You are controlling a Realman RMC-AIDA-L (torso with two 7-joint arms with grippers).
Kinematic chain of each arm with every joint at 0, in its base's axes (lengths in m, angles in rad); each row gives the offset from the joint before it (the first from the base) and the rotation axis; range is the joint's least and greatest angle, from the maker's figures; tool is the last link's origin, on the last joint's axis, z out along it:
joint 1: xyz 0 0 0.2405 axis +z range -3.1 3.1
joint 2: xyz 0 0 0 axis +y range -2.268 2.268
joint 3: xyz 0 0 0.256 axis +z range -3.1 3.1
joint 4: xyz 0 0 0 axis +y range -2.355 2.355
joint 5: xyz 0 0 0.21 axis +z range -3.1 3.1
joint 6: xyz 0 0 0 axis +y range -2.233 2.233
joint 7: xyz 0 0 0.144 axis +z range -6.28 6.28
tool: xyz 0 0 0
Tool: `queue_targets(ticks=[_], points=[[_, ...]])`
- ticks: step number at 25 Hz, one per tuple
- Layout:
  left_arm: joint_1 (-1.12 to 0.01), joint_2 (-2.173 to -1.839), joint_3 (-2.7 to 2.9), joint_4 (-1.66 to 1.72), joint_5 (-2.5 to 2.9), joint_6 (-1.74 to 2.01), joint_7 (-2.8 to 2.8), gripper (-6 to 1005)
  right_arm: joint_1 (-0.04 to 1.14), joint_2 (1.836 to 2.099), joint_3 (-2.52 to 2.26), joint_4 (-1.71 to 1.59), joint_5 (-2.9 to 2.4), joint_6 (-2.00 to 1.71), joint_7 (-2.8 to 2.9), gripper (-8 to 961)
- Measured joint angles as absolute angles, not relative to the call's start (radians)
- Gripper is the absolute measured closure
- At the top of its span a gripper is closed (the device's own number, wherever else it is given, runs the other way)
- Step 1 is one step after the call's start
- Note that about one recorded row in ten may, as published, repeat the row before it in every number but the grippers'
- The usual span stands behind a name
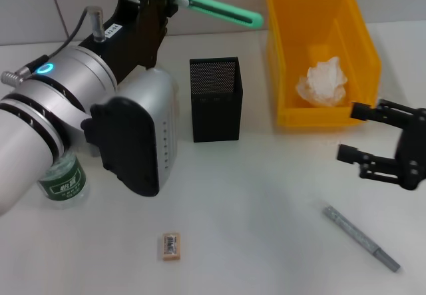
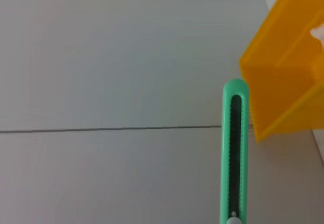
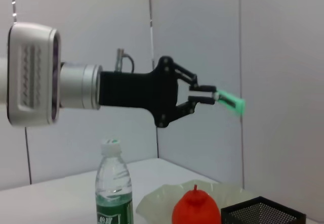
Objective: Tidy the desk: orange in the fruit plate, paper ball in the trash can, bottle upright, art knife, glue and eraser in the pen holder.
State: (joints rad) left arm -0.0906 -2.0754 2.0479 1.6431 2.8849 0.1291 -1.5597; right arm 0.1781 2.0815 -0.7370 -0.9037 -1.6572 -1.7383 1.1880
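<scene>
Holding the paper ball (image 1: pixel 323 82), the trash can (image 1: pixel 323 52) is seen at the desk's back right | pen holder (image 1: pixel 215 98) stands beside it | art knife (image 1: pixel 219 10) is clamped aloft by the left gripper (image 1: pixel 174 0) behind the holder | right gripper (image 1: pixel 356 132) is spread wide above the glue (image 1: pixel 361 238) | eraser (image 1: pixel 170 246) lies at the front.

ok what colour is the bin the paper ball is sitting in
Bright yellow. The trash can holding the paper ball shows best in the head view.
</scene>
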Motion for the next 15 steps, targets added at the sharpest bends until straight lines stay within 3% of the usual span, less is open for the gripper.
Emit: queue_targets(ticks=[15], points=[[-0.101, -2.079, 2.051, 1.511, 2.888, -0.08, -1.254, 897, 0.165, 2.084, -0.706, -0.899, -1.657, -1.799, 1.205, 191]])
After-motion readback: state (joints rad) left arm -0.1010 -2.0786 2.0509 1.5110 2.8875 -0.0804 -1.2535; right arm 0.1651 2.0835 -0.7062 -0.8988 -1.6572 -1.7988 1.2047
